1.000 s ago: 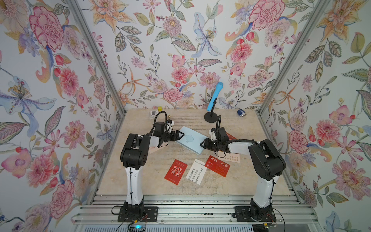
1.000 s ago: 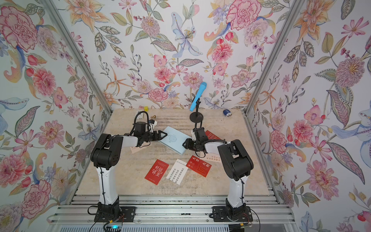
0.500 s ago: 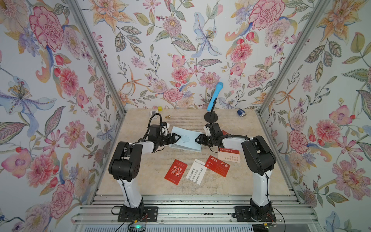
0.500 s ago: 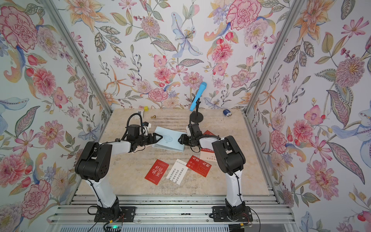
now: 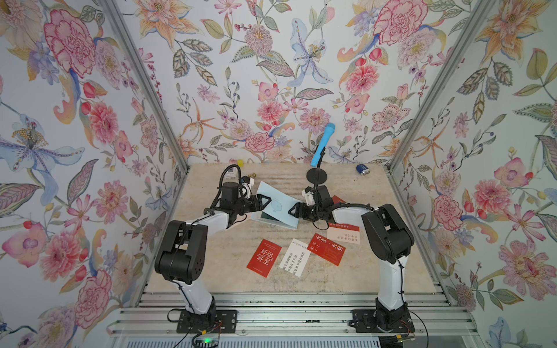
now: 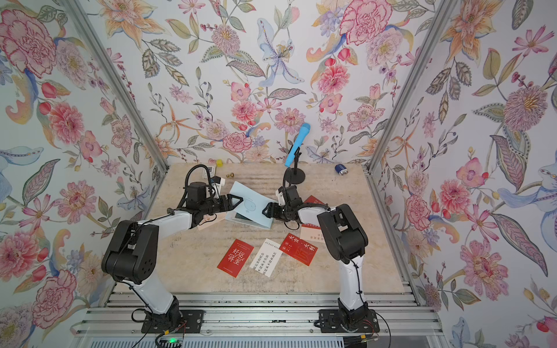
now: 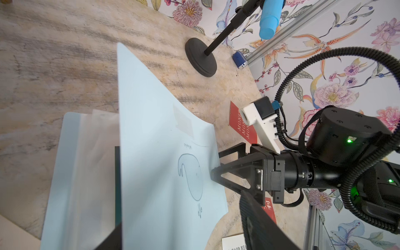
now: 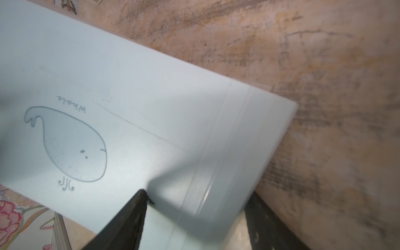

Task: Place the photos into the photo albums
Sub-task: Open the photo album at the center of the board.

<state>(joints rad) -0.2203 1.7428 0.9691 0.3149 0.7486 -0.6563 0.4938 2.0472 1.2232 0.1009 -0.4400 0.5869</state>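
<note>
counting photos point(image 6: 235, 258): three red, three pale | album point(image 6: 250, 197): one | left hand point(image 6: 238, 202): lifting the album's cover, right hand point(image 6: 266, 210): released

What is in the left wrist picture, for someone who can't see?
A pale blue photo album with a whale drawing, cover lifted off its clear sleeve pages. The right gripper, jaws apart, meets the cover's edge near a red MONEY card.

The photo album point(image 5: 275, 201) lies behind the photos point(image 5: 294, 257) and in front of the microphone stand point(image 5: 316, 176).
</note>
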